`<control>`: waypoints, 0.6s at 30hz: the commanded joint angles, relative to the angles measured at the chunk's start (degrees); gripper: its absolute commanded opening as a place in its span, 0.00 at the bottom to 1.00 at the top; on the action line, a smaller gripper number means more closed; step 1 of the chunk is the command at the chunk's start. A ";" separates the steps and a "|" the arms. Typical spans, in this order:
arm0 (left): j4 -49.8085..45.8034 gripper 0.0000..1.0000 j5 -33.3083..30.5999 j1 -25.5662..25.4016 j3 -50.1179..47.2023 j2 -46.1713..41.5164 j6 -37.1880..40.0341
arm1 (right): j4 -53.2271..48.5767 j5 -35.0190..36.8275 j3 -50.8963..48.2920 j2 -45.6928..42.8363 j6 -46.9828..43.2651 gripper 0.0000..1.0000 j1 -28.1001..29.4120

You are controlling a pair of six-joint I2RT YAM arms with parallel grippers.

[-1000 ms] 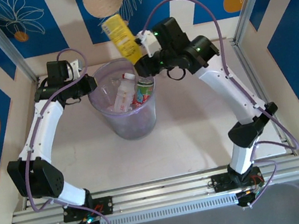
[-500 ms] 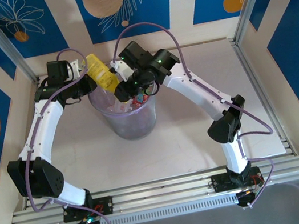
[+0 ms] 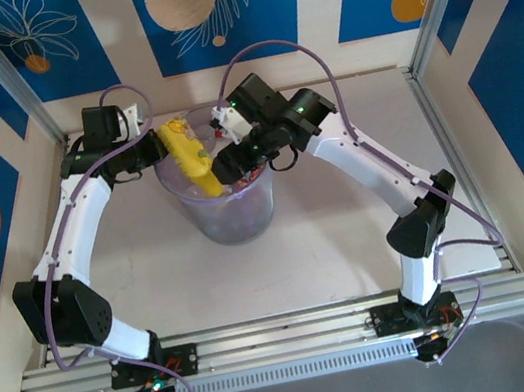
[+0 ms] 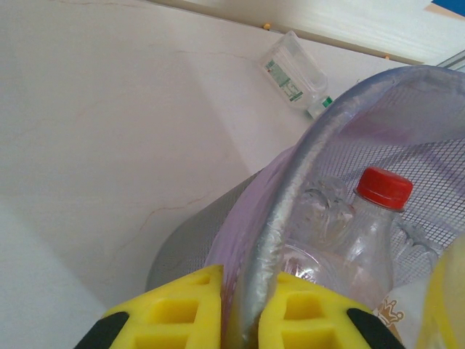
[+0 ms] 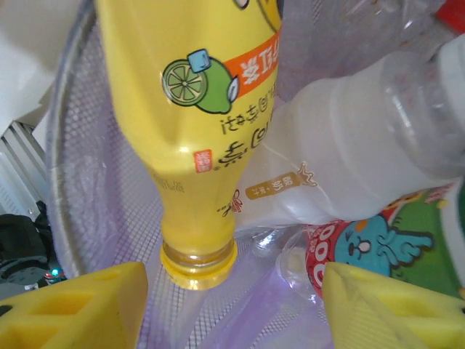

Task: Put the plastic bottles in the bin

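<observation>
The bin (image 3: pixel 237 217) stands at the back middle of the table, holding several plastic bottles. The large yellow bottle (image 3: pixel 188 158) leans in it, base up by the left rim and neck down. In the right wrist view its cap (image 5: pixel 197 266) hangs free between the fingers, beside a white bottle (image 5: pixel 356 163) and a green-labelled one (image 5: pixel 396 251). My right gripper (image 3: pixel 228 166) (image 5: pixel 234 313) is open over the bin's mouth, touching nothing. My left gripper (image 3: pixel 162 153) (image 4: pixel 247 309) is shut on the bin's rim (image 4: pixel 290 211), and a red-capped clear bottle (image 4: pixel 367 233) shows inside.
A small clear bottle with a green label (image 4: pixel 294 71) lies on the table behind the bin, near the back wall. Aluminium frame posts (image 3: pixel 4 71) stand at the back corners. Bare tabletop (image 3: pixel 304 260) spreads in front of the bin.
My right arm swung the yellow bottle left over the bin, lowered it and opened its jaws; the bottle now rests inside. My left gripper kept its hold on the rim.
</observation>
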 commanded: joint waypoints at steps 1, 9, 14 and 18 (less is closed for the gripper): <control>-2.59 0.00 -0.93 0.07 -0.24 2.63 -0.40 | 0.39 -2.04 1.23 -1.91 0.03 0.65 -1.81; -2.26 0.00 -1.02 -0.31 -0.13 2.97 -0.82 | 0.75 -2.15 11.05 2.32 0.81 0.55 -2.31; -1.90 0.00 -1.09 -1.06 0.03 3.24 -1.15 | -3.71 0.70 26.24 12.95 0.56 0.53 1.81; -2.08 0.00 -1.45 -1.41 0.03 3.05 -1.13 | -10.65 4.21 45.65 25.74 1.04 0.52 3.86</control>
